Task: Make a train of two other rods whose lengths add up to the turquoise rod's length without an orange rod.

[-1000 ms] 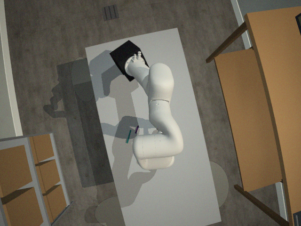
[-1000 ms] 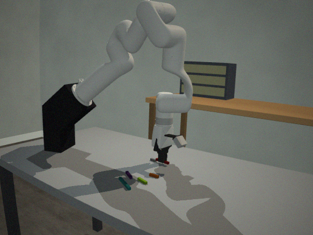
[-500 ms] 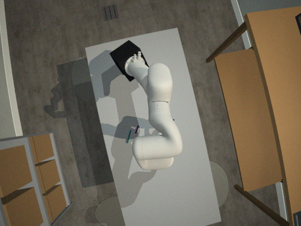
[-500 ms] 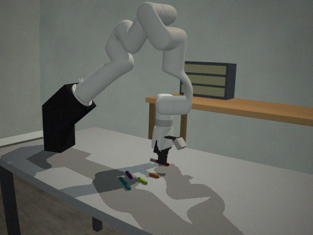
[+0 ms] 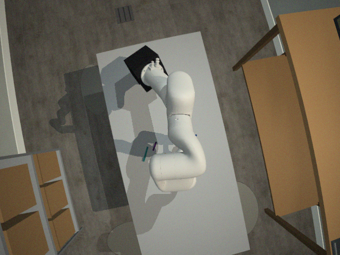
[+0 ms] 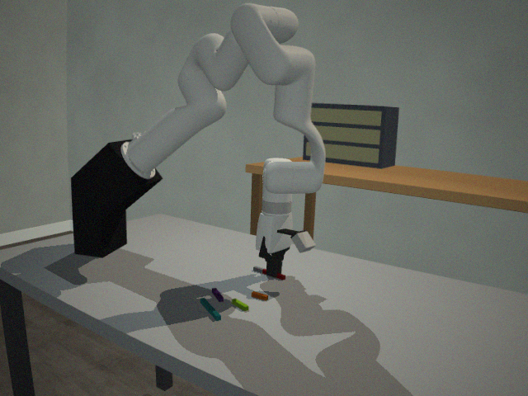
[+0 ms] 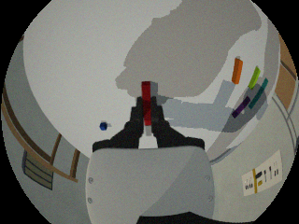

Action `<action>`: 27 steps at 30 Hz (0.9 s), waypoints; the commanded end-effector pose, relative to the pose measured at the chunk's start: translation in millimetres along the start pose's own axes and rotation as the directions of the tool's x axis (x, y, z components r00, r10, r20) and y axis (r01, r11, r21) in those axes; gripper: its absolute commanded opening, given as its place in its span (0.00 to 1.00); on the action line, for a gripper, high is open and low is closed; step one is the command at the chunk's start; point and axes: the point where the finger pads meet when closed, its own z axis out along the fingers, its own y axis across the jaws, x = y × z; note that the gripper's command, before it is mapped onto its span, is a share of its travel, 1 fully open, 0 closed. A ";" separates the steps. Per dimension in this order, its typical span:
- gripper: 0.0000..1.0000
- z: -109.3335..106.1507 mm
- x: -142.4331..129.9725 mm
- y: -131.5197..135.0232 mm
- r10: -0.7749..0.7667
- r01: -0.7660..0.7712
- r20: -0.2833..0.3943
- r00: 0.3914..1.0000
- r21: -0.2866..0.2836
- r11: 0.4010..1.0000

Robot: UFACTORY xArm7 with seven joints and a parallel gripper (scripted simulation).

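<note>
pinching the red rod (image 6: 280, 276) (image 7: 147, 103) between nearly closed fingertips, the tool (image 6: 274, 274) (image 7: 147, 105)

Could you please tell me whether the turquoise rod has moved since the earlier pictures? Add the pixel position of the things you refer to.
No, the turquoise rod (image 5: 145, 154) (image 6: 210, 309) (image 7: 258, 93) lies in the same place and direction, judged against the table's (image 5: 219, 205) (image 6: 384, 298) (image 7: 70, 56) near edge.
</note>
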 end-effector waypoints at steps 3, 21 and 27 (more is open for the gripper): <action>0.04 -0.1 0.2 0.0 0.000 0.000 0.000 1.000 0.000 1.000; 0.12 -0.1 0.2 0.0 0.000 0.000 0.000 1.000 0.000 1.000; 0.20 -0.1 0.2 0.0 0.000 0.000 0.000 1.000 0.000 1.000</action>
